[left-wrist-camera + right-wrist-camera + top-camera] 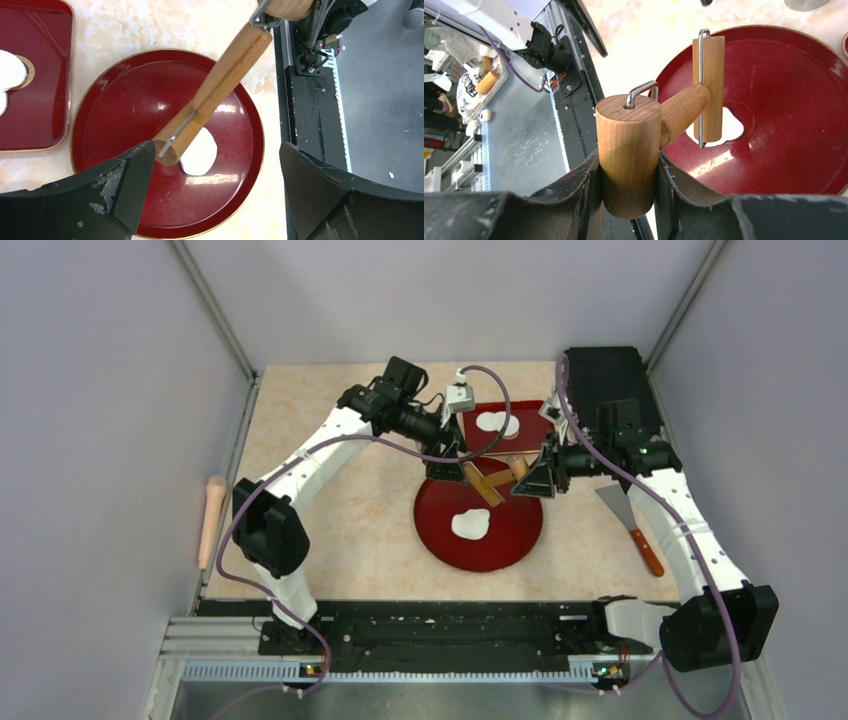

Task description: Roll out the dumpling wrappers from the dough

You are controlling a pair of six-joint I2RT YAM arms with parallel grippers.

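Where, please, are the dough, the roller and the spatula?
dough [470, 524], top view, its middle.
roller [629, 150], right wrist view, its near barrel.
spatula [614, 504], top view, its metal blade.

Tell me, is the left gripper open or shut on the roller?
Open. The left gripper shows its fingers wide apart, with the wooden roller end beside one finger, unclamped.

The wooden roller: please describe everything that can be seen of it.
The wooden roller is light brown: two cylinders on bent metal wire, joined by a short handle. The right gripper is shut on one cylinder. The other is over the round red plate, above the dough; contact cannot be judged. The open left gripper is close beside its end.
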